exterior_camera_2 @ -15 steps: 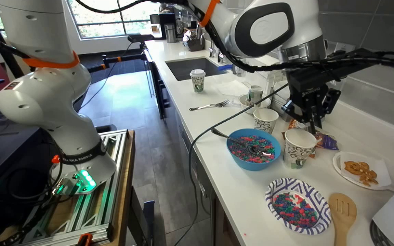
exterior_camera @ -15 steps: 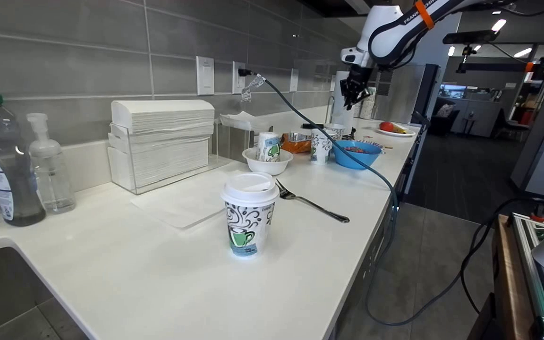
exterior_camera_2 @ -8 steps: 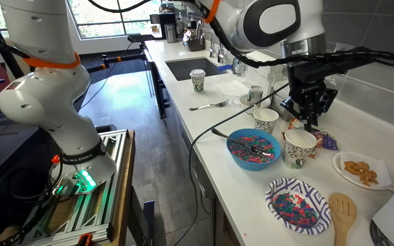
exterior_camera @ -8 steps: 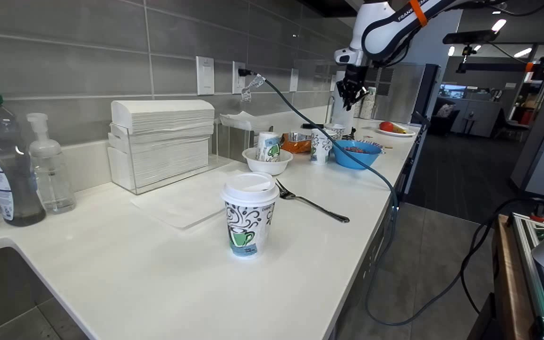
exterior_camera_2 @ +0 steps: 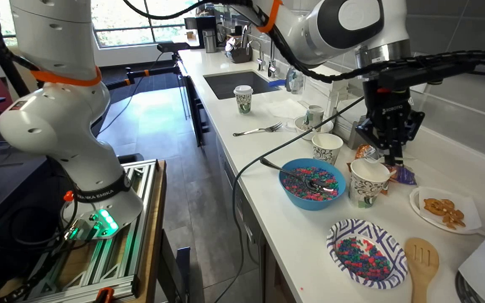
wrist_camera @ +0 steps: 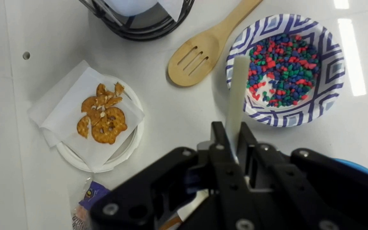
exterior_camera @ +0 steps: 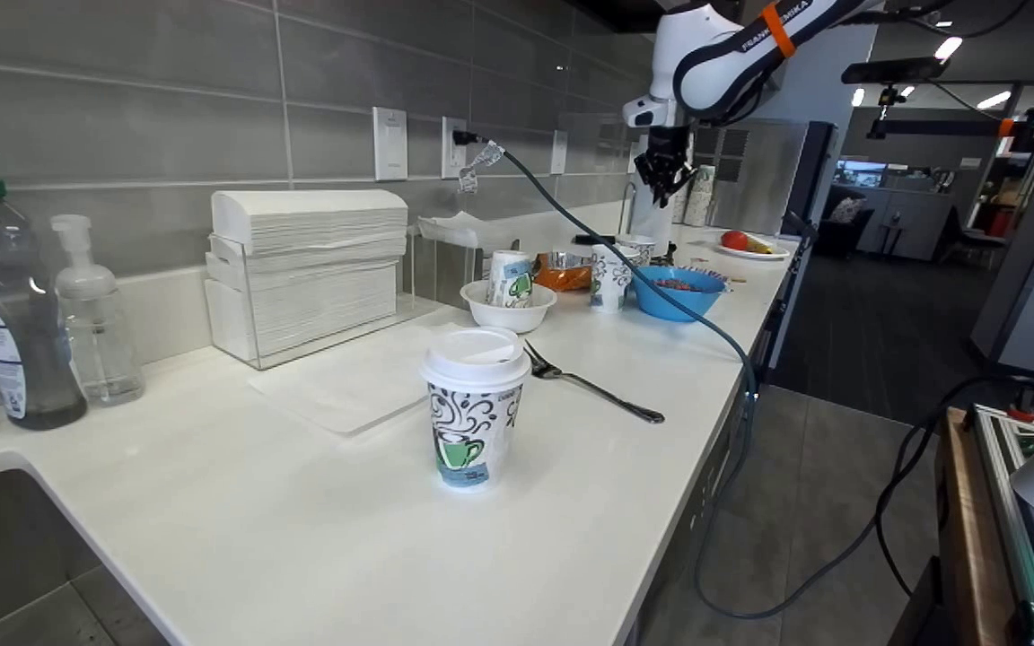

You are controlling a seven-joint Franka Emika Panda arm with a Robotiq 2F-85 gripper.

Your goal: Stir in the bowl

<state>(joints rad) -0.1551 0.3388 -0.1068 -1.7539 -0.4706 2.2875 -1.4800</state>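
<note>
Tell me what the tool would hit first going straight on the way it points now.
Going by the wrist view, probably the rim of the purple-patterned paper bowl or the white countertop right beside it. Depth is unclear, and the pale strip in the tool partly covers that spot.

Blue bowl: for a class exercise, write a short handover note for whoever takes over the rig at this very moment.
Tool: shut on a pale strip, perhaps a utensil handle, off to the side of the blue bowl.
Bowl: on the counter, with coloured bits and a metal spoon in it, handle over the rim.
Done: the strip is gripped; no stirring shows now.
Left: stirring in the bowl, probably with the held strip.
</note>
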